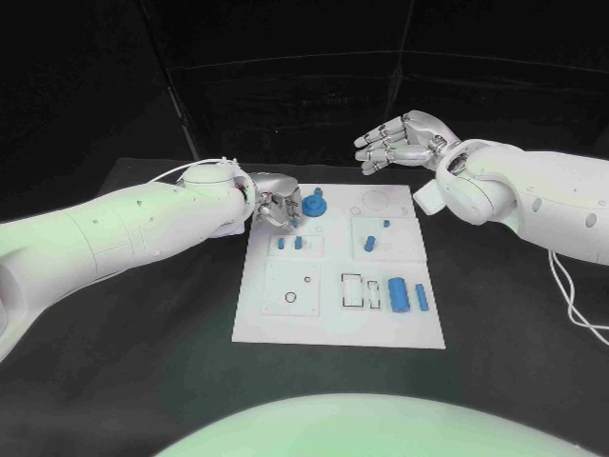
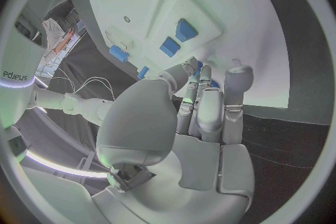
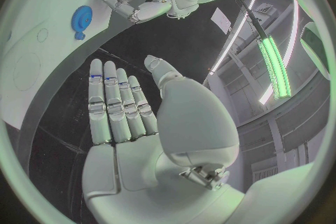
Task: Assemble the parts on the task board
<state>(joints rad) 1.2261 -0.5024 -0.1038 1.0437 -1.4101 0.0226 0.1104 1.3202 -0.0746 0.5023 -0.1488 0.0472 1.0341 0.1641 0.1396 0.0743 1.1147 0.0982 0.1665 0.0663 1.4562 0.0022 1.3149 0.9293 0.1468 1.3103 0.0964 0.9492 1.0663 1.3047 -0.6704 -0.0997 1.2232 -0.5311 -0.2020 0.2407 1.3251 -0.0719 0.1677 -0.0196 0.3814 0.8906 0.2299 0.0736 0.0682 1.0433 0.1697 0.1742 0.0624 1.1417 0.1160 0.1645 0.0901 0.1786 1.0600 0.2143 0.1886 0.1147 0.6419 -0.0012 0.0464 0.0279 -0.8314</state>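
1. Left robot hand [image 1: 275,209] sits at the task board's [image 1: 387,324] ten o'clock corner, fingers curled beside the blue gear [image 1: 314,204]; whether it grips anything I cannot tell.
2. Right robot hand [image 1: 404,140] hovers open, palm inward, beyond the board's one o'clock corner, holding nothing.
3. Blue parts [image 1: 401,295] lie at about four o'clock on the board; two small pegs [image 1: 289,244] stand near nine o'clock.
4. Judgement: the step in hand looks like work around the gear; next calls for a firm pinch and careful alignment.
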